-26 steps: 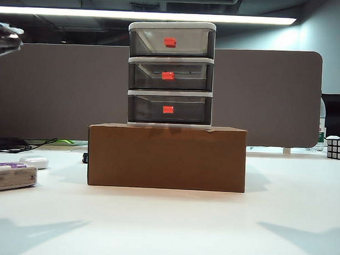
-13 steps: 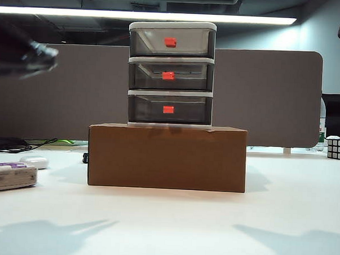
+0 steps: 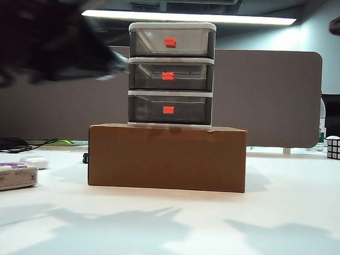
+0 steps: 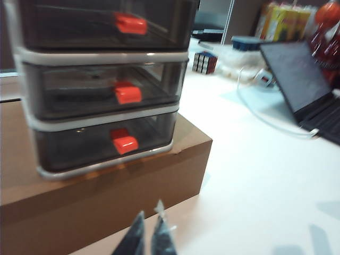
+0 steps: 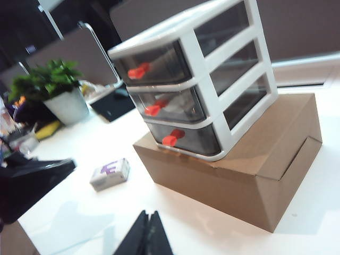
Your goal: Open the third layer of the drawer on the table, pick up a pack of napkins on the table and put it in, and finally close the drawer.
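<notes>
The drawer [image 3: 170,74] stands on a brown cardboard box [image 3: 167,157], all three tiers pushed in. The third layer [image 3: 169,109] is the lowest, and its red-orange handle [image 4: 125,143] shows in the left wrist view too. The pack of napkins [image 3: 10,176] lies on the table [image 3: 171,229] at the far left, and the right wrist view sees the pack [image 5: 110,174] as well. My left gripper [image 3: 115,66] is a dark blur high beside the middle tier; its tips [image 4: 149,227] are shut and empty. My right gripper [image 5: 147,214] is shut, empty, over the table off to the right of the box.
A small white rounded case [image 3: 36,162] lies behind the pack. A Rubik's cube [image 3: 338,148] sits at the far right. A laptop [image 4: 305,85], cables and bottles are off to one side, and a potted plant [image 5: 50,93] too. A grey partition [image 3: 273,98] stands behind.
My left arm has swung in from the far left edge toward the drawer, now large and blurred. A dark part of the right arm has come in at the top right corner.
</notes>
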{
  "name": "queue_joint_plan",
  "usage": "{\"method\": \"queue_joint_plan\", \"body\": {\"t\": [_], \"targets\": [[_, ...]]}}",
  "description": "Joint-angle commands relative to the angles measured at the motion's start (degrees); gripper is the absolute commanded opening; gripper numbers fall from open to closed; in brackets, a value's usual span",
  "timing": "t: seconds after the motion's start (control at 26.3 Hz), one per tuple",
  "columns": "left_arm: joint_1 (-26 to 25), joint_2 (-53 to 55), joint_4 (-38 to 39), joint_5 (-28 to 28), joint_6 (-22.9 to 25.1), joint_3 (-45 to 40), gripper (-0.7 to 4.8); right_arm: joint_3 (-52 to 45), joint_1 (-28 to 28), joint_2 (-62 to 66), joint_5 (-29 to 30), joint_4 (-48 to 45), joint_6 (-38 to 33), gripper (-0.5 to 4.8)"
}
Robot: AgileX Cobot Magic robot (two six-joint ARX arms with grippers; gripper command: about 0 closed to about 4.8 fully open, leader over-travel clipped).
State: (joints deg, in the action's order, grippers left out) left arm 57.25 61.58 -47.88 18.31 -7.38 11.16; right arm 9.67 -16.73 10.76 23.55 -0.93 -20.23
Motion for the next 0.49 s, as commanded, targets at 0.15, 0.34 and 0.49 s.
{"method": "queue_joint_plan", "body": {"t": [0.15, 0.34, 0.49], "targets": [[3.5, 12.0, -2.6, 3.7, 1.0, 7.4, -0.06, 4.6, -0.1, 9.6, 0.5, -0.6, 2.4, -0.06], [3.4, 12.6, -3.3, -0.3, 1.3, 8.0, -0.05, 5.7, -0.3, 13.1, 4.0, -1.6, 2.7, -0.06], [2.0, 14.5, -6.0, 2.8, 0.1, 8.9, -0.06, 5.7, -0.3, 14.6, 4.0, -1.6, 4.2, -0.06]]}}
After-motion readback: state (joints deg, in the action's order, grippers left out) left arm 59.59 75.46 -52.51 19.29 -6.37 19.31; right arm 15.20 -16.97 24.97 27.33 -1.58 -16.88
